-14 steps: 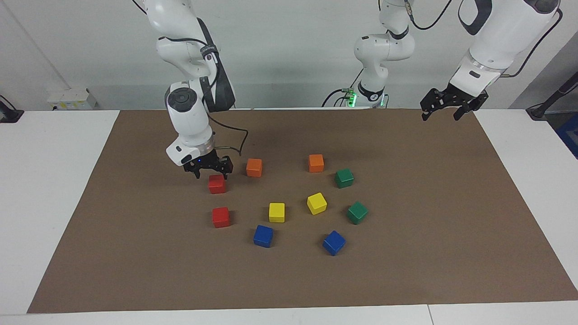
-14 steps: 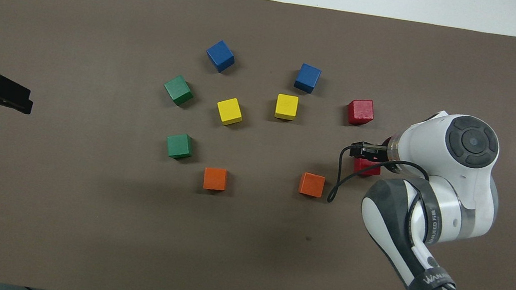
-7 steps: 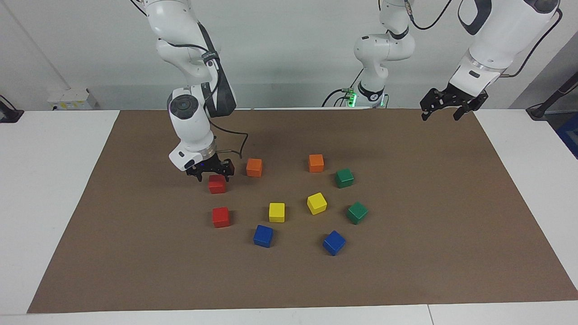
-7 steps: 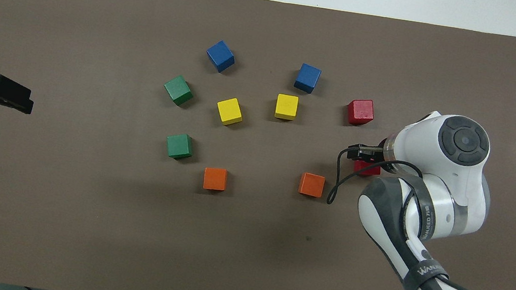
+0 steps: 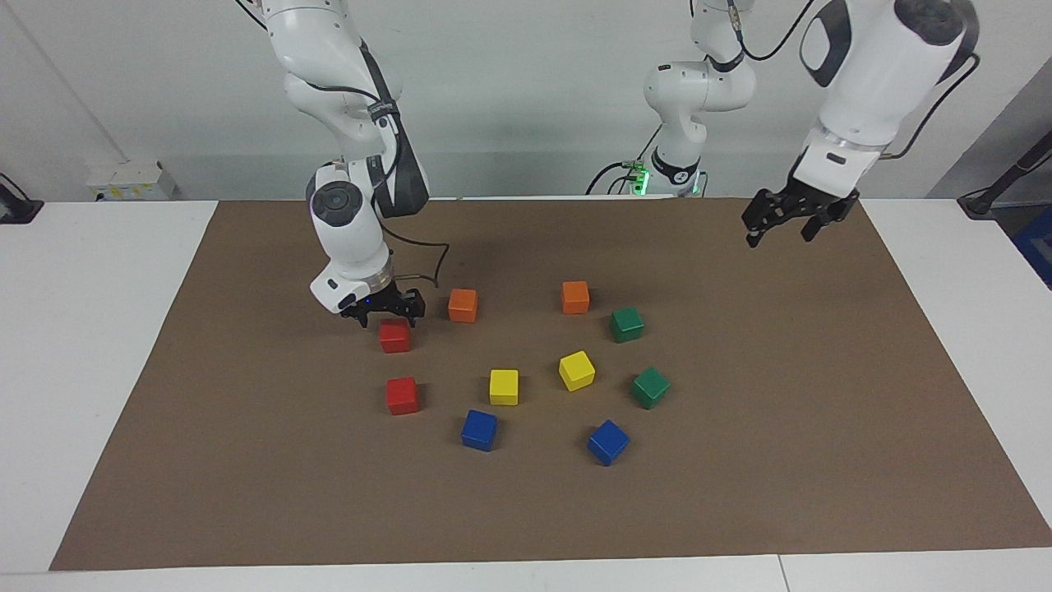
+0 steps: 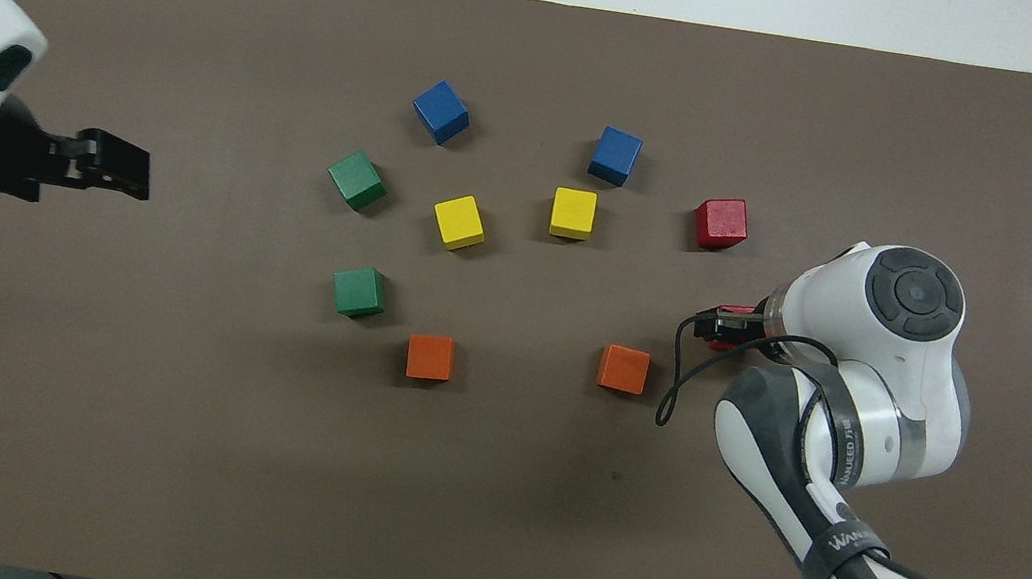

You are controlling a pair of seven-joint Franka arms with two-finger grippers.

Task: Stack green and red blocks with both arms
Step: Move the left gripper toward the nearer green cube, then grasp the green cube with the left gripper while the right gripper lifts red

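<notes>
facing view first: the white worktop [image 5: 107, 329] carries a matte brown mat [image 5: 822, 395], flat and paper-like. over it the left arm [image 5: 871, 74] has swung in from the mat's edge, so its left gripper [image 5: 777, 226], jaws spread and empty, now hangs over bare mat toward the greens. the right arm [image 5: 349, 222] has eased lower, and its right gripper [image 5: 383, 316], jaws wide with nothing clamped yet, sits just above the nearer red block [image 5: 395, 335], at about twelve o'clock of it in this view. i judge a grasp on that red is close and the left arm is starting its own approach.

nothing is stacked yet. the farther red block [image 5: 403, 395] lies at six o'clock of the first, well apart. the two green blocks [image 5: 627, 324] [image 5: 650, 386] rest toward the left arm's end. all are small, smooth, sharp-edged cubes, probably painted wood, like the orange cubes [image 5: 463, 305], yellow cubes [image 5: 504, 386] and blue cubes [image 5: 479, 429] between them.
</notes>
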